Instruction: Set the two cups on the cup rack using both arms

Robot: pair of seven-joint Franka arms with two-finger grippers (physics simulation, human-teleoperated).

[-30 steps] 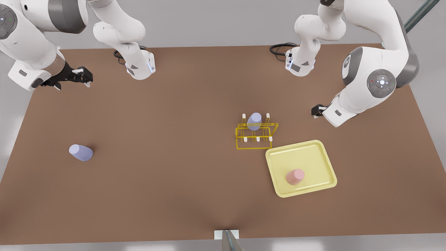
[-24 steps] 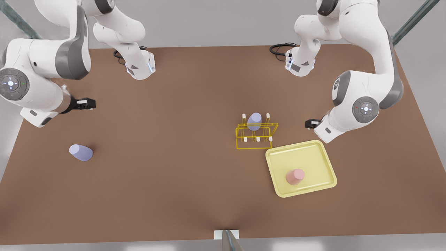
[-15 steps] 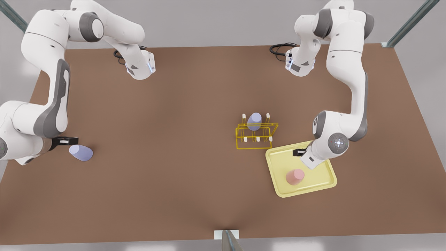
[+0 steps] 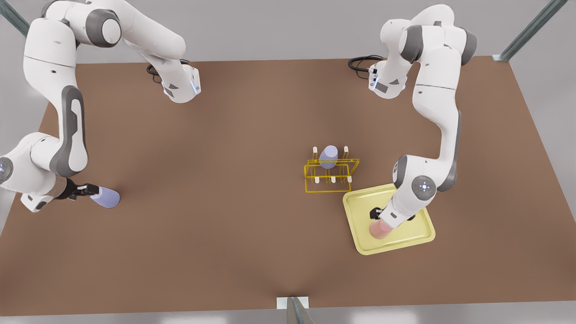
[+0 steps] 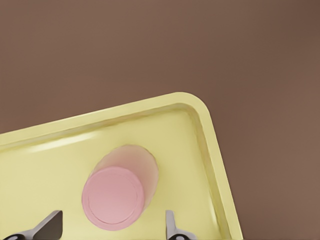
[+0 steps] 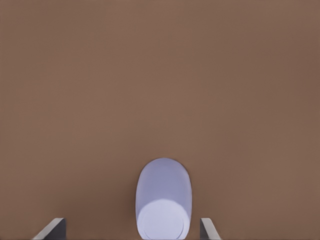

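Far out to the front view's left of the rack (image 4: 331, 174), the right hand (image 4: 86, 191) sits low at the narrow end of a lavender cup (image 4: 107, 197) standing alone on the desk (image 4: 225, 135). In its wrist view the fingers (image 6: 50, 230) are spread wide on either side of that cup (image 6: 163, 200) without touching it, so I'd say it is lined up to close, not yet gripping.

The rack itself already carries a second lavender cup (image 4: 328, 156), upside down over a rear peg, which looks like a finished placement.

Just beside the rack on the front view's right lies a yellow tray (image 4: 407, 238) with the pink cup (image 4: 377, 230) standing inside it. The left hand (image 4: 377, 215) hovers over it, fingers (image 5: 46, 226) open and straddling the cup (image 5: 119, 192), again ready to pinch.

By count: three cups, two lavender and one pink; one rack; one tray; two arms, both working.
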